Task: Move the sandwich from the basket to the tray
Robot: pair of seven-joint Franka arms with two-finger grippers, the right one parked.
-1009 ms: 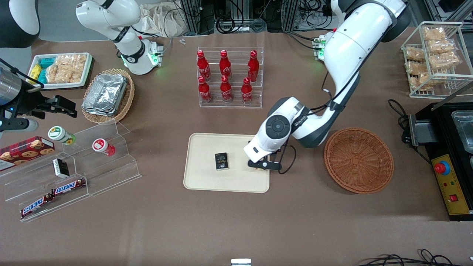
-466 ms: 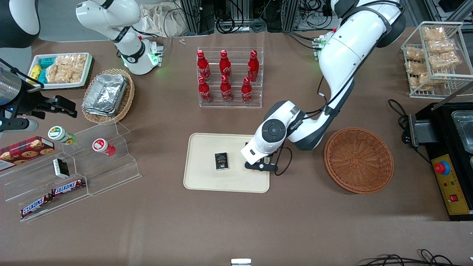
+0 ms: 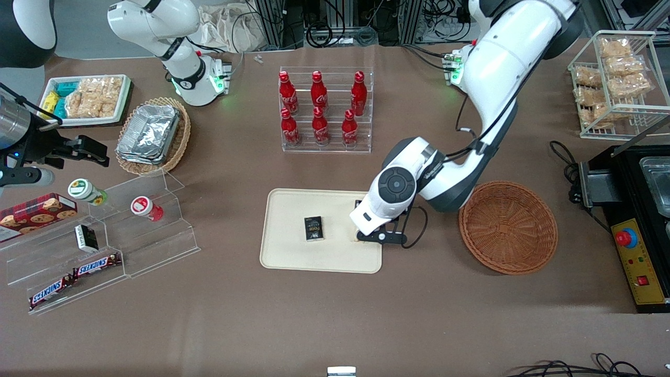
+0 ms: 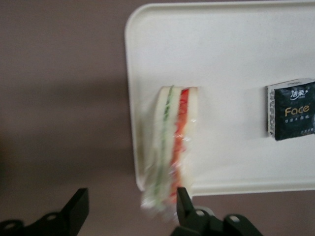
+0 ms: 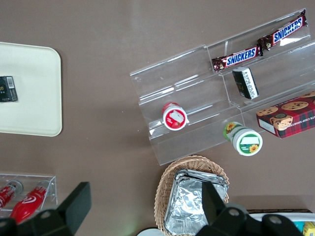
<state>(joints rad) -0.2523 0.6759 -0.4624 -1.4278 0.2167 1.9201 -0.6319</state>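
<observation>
My black two-finger gripper (image 4: 130,209) hangs just above the edge of the flat cream-beige rectangular tray (image 3: 293,209) that faces the round reddish-brown woven wicker basket (image 3: 507,226); its fingers (image 4: 78,206) are spread wide and hold nothing; in the front view my white wrist hides most of it, so only the black tip (image 3: 381,236) shows at the tray's rim.

The triangular wedge of pale white bread with orange-red and green filling, the sandwich (image 4: 172,147), lies on the tray (image 4: 231,59), standing on edge so the layers of bread, green and red face up; its wrapped end juts over the tray's rim toward the brown table (image 4: 59,98), and it sits below my spread fingers without touching either one.

On the same tray, nearer its middle, rests a small black packet printed "Face" (image 4: 291,109), well apart from the sandwich; from the front it (image 3: 313,229) lies flat beside my wrist.

The basket stands on the table near the tray, toward my arm's end, with nothing visible in it; a clear acrylic rack of red cola bottles (image 3: 320,110) stands farther from the front camera than the tray.
</observation>
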